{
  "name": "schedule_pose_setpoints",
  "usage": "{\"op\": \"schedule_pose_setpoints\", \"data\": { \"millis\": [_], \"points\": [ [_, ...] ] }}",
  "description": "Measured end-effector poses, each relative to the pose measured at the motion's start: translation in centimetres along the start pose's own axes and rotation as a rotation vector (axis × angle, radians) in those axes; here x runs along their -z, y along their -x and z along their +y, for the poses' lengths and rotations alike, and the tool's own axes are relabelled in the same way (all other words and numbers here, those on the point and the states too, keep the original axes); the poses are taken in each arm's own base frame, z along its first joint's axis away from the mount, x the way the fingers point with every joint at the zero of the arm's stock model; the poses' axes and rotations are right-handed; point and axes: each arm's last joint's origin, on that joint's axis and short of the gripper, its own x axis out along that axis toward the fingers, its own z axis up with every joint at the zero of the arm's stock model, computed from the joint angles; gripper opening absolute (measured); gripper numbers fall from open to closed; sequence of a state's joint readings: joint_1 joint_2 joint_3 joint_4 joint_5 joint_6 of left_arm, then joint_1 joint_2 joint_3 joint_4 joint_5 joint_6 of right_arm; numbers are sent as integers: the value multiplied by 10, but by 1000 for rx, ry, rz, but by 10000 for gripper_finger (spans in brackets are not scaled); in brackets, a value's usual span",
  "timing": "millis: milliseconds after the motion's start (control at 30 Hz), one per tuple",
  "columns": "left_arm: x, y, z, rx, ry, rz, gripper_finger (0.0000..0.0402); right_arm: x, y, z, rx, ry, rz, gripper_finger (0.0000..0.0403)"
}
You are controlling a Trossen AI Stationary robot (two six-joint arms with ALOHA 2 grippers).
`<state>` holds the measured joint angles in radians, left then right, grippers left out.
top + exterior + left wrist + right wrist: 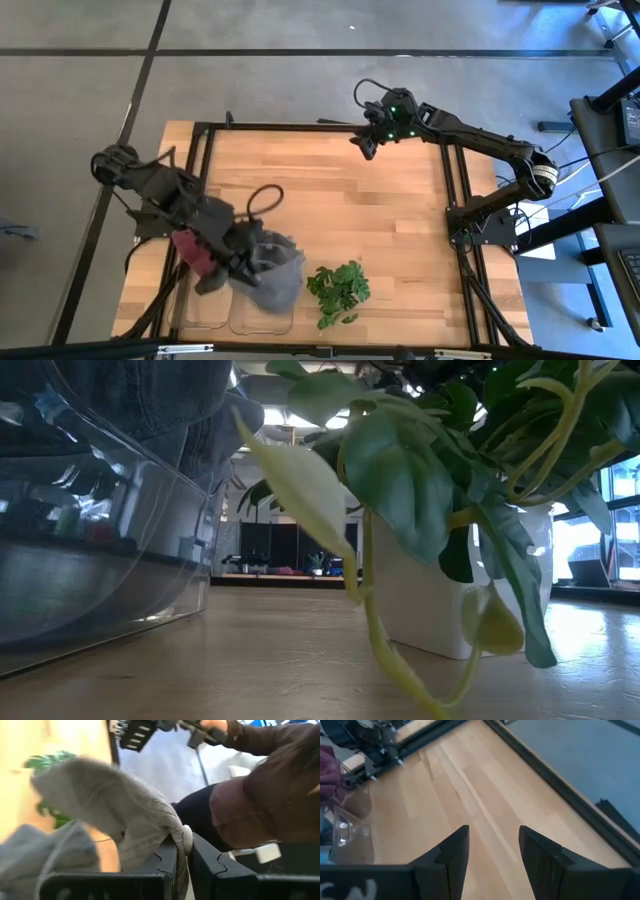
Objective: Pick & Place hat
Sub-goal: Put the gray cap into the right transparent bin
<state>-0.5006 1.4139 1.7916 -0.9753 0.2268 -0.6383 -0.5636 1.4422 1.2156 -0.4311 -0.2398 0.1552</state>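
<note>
A grey hat (272, 270) hangs at the table's near left, over a clear plastic bin (255, 315). My left gripper (240, 262) is shut on it; the hat also shows in the left wrist view (110, 795) and the low view (170, 410). A maroon hat (190, 250) lies just left of the gripper, by the bin. My right gripper (368, 145) is open and empty above the table's far edge; in its wrist view (492, 852) only bare wood lies under it. My left gripper pinches a folded edge of the grey hat (181, 836) between its two fingers (165, 862). The cloth bunches over the fingertips. The rest of the hat spreads away from the fingers and droops over the clear bin (90, 560); how many layers are held cannot be told.
A leafy plant (338, 290) in a white pot (420, 610) stands just right of the bin, near the front edge. A black cable loop (265, 197) lies behind the left gripper. A person in a brown sleeve (260, 805) stands beyond the table.
</note>
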Motion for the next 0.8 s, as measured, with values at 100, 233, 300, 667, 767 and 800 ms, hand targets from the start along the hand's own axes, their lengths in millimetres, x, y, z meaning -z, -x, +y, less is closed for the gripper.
{"op": "schedule_pose_setpoints", "data": {
  "millis": [100, 233, 300, 667, 767, 800],
  "points": [
    [1, -12, -9, 33, 17, 4, 24, 4, 0, -1, 7, -10, 42, 172],
    [10, -29, -13, -5, 21, 67, 24, 11, 0, 1, 12, -22, 105, 172],
    [12, -37, -14, -9, -19, 88, 24, 13, 0, 2, 11, -22, 125, 172],
    [28, -68, -1, -155, 10, 290, 24, 17, -3, 18, -22, -40, 154, 172],
    [30, -79, 2, -187, 27, 319, 24, 19, -4, 24, -36, -27, 160, 172],
    [31, -83, 3, -198, 37, 326, 24, 19, -4, 26, -41, -22, 161, 172]
  ]
}}
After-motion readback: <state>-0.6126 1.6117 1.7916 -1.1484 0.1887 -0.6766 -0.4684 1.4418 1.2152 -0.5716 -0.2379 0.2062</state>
